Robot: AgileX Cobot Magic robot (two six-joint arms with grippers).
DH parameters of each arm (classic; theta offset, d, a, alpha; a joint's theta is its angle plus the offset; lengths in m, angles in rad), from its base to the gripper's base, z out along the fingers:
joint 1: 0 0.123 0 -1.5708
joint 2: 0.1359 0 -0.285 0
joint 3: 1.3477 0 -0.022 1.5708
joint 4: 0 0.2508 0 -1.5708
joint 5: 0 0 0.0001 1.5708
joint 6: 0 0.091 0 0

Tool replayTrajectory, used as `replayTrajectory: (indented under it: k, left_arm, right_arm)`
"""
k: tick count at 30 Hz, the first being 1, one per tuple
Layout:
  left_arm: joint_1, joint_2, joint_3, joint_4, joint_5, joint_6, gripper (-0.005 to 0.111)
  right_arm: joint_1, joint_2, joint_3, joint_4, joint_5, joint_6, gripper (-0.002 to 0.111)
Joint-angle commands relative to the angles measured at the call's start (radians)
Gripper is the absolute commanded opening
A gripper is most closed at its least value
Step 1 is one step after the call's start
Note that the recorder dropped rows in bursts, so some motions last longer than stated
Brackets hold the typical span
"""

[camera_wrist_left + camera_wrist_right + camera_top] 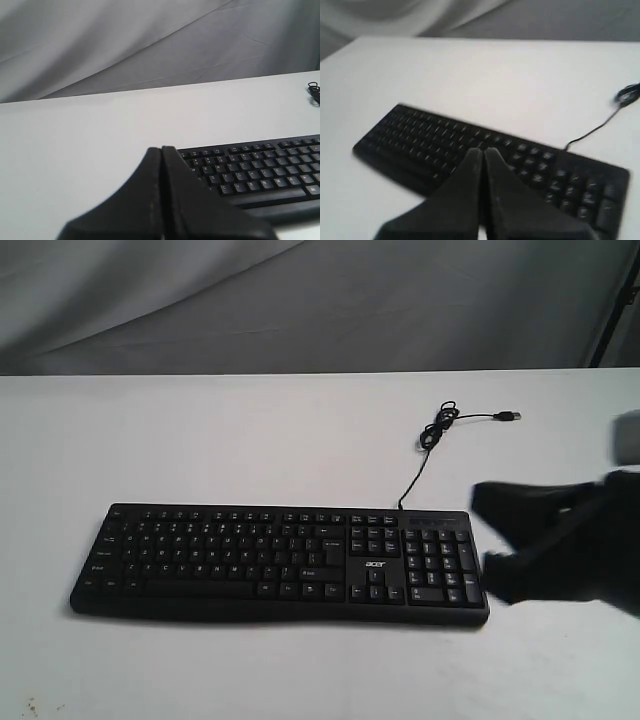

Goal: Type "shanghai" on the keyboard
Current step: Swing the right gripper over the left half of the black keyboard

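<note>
Keyboard (280, 560): flat on the desk (300, 430), near the middle, a little to the left. Letter keys on the left part, number keys on the right part.
Left claw (161, 150): two tips pressed together, nothing held. Seen only from its own camera, near the left end of the keyboard. Not on any key.
Right claw (483, 151): two tips pressed together, nothing held. Up by the right edge of the desk, just beside the number keys. Looks blurry.
Cable (440, 430): thin and black, from the back of the keyboard toward the back edge, with a small coil. Plug (510, 416) lying loose, stuck into nothing.
Cloth (300, 300): grey, hanging behind the back edge.
Step now: probably getting to the first letter; no key pushed down right now.
Could go wrong: wrong letter or two letters at once, because keys are small and packed tight. Bumped number keys, because the right claw is next to them. Keyboard sliding, from too hard a push.
Count: one keyboard, one cable, one plug, two claws, one desk.
</note>
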Motion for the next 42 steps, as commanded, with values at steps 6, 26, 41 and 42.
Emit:
replayTrajectory:
  k: [6,26,41,42]
  left_arm:
    - [-0.004,-0.003,0.004,0.001,-0.005,-0.003,0.000]
    - [-0.004,-0.003,0.004,0.001,-0.005,-0.003,0.000]
    - [-0.004,-0.003,0.004,0.001,-0.005,-0.003,0.000]
    - [-0.004,-0.003,0.004,0.001,-0.005,-0.003,0.000]
  right_arm:
    - [0.307,0.446,-0.466,-0.195,0.139,0.019,0.000]
    - [0.420,1.013,-1.010,0.060,0.406,-0.403,0.000]
    - [0.326,1.243,-1.312,0.430,0.525,-0.773,0.000]
    - [0.326,1.250,-1.312,0.427,0.520,-0.773,0.000]
